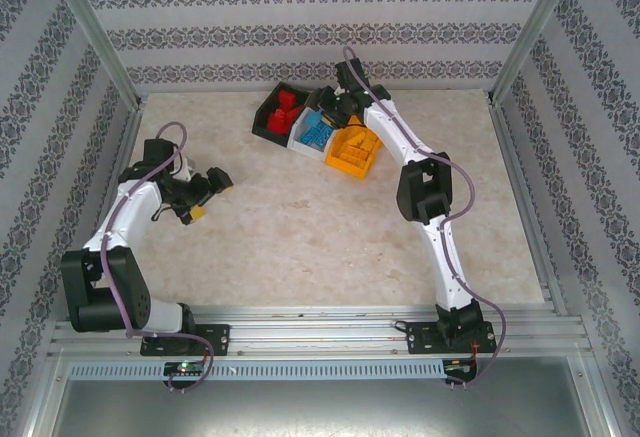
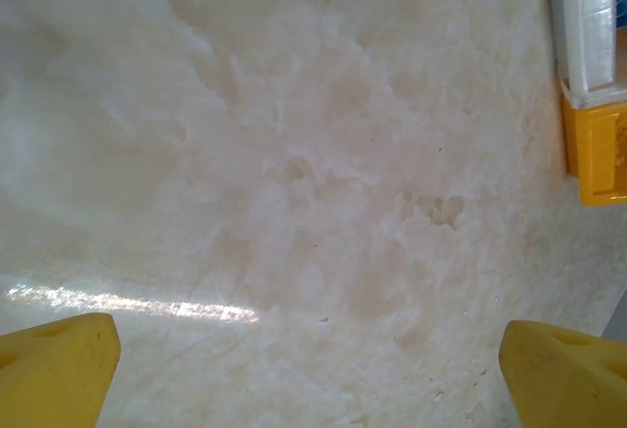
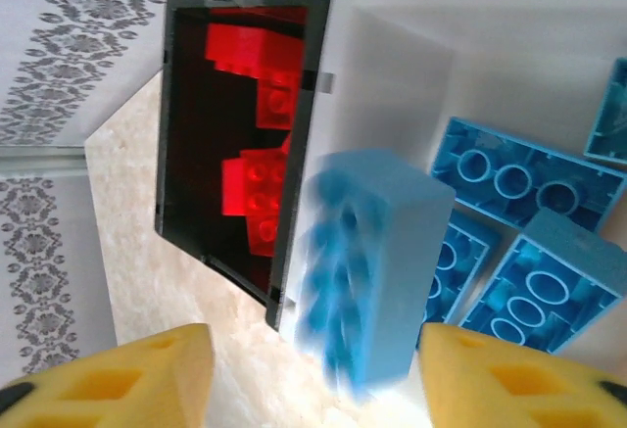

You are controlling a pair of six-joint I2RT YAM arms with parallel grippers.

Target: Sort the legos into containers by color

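Note:
Three containers stand in a row at the back: a black bin (image 1: 270, 114) with red legos (image 3: 257, 56), a white bin (image 1: 303, 137) with blue legos (image 3: 509, 178), and an orange bin (image 1: 352, 149). My right gripper (image 1: 335, 107) hovers over the black and white bins. Its yellow fingers (image 3: 118, 379) stand apart, open. Between them a light blue lego (image 3: 377, 271) shows blurred, with a gap to each finger, over the far corner of the white bin (image 3: 392, 75) beside the black bin (image 3: 167, 154). My left gripper (image 1: 210, 197) is open over bare table, its fingertips (image 2: 59, 364) wide apart.
The left wrist view catches the white bin (image 2: 588, 26) and orange bin (image 2: 598, 149) at its right edge. Patterned walls and metal posts enclose the beige table (image 1: 300, 247). The right arm (image 1: 425, 192) reaches diagonally across the table's right side.

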